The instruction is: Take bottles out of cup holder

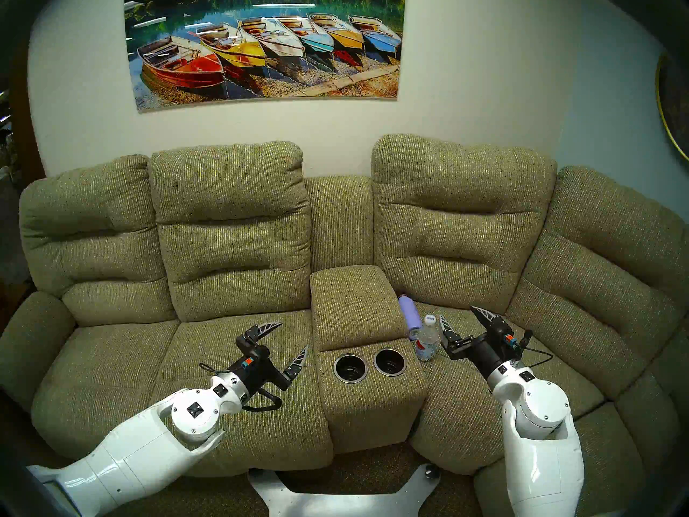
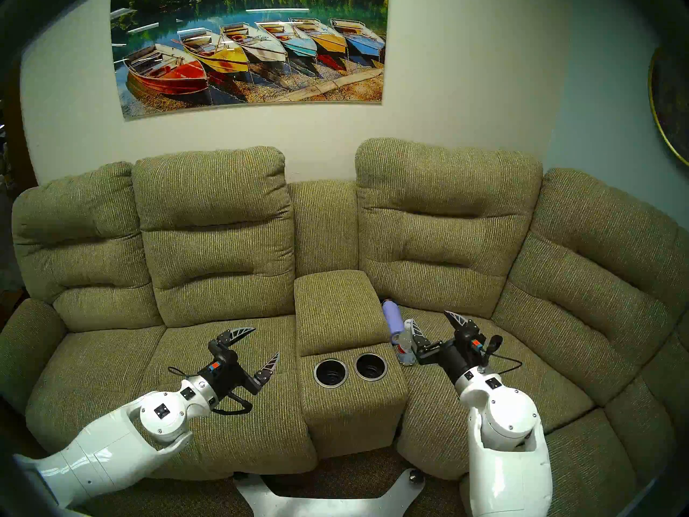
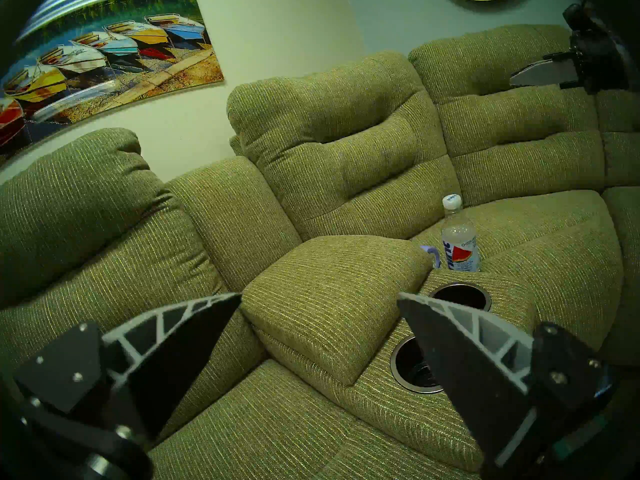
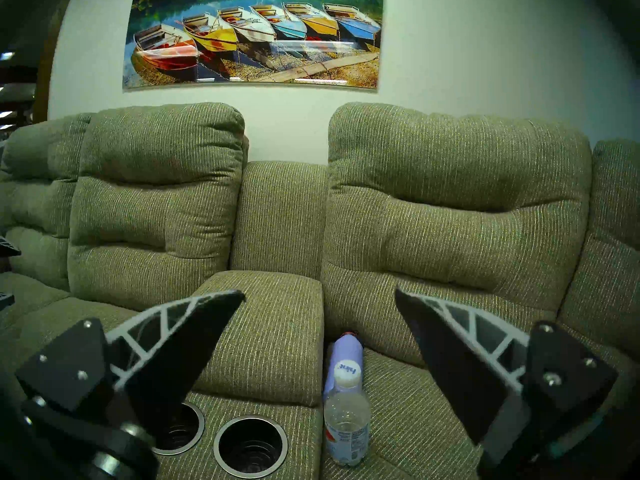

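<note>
Two arms reach over an olive sofa (image 1: 231, 221) whose console (image 1: 354, 307) divides the seats. The left gripper (image 1: 292, 344) hangs above the left seat cushion with its fingers spread wide and nothing between them. The right gripper (image 1: 462, 318) hovers over the right seat, likewise splayed and empty, its nearer finger (image 1: 445, 324) just beside the clear bottle (image 1: 427, 337); whether it touches cannot be told. The cup holder (image 1: 369, 363), a pair of silver-rimmed black wells at the console's front, holds neither bottle. The flask (image 1: 410, 314) lies on its side on the right seat, tucked against the console's flank. The clear bottle stands upright on the same cushion, in front of the flask and close against the console, near the right well (image 4: 251, 446).
</note>
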Robot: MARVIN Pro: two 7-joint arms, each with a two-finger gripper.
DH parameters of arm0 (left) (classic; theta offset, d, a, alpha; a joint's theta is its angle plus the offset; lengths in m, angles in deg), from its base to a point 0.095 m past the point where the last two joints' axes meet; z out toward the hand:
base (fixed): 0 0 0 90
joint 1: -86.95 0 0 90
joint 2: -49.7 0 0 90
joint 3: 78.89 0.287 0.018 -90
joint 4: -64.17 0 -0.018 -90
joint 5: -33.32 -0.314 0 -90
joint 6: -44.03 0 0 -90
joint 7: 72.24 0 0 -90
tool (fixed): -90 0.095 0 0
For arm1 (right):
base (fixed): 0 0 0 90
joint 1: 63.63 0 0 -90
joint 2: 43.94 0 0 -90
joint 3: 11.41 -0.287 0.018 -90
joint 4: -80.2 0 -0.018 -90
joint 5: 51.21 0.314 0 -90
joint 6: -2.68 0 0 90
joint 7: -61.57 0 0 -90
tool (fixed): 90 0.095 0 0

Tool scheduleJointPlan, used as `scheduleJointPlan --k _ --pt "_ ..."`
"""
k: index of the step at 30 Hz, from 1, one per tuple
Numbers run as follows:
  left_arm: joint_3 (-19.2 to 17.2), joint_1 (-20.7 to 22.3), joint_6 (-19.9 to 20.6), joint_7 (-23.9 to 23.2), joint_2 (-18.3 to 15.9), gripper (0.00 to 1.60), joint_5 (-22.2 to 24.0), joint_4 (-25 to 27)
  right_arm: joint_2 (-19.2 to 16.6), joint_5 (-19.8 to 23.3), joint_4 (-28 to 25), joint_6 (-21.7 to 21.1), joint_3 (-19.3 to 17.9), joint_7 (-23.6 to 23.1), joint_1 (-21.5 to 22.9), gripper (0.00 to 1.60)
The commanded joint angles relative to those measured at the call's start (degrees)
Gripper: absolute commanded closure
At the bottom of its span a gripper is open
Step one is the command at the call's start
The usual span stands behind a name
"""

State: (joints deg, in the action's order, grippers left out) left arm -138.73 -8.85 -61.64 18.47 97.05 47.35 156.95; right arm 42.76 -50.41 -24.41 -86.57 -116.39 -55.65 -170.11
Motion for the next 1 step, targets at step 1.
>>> scheduleJointPlan --k 1 --pt "-0.13 0.02 -0.59 0.04 0.01 0.0 0.01 1.06 -0.07 0.3 -1.55 0.5 0.08 -0.3 0.41 0.0"
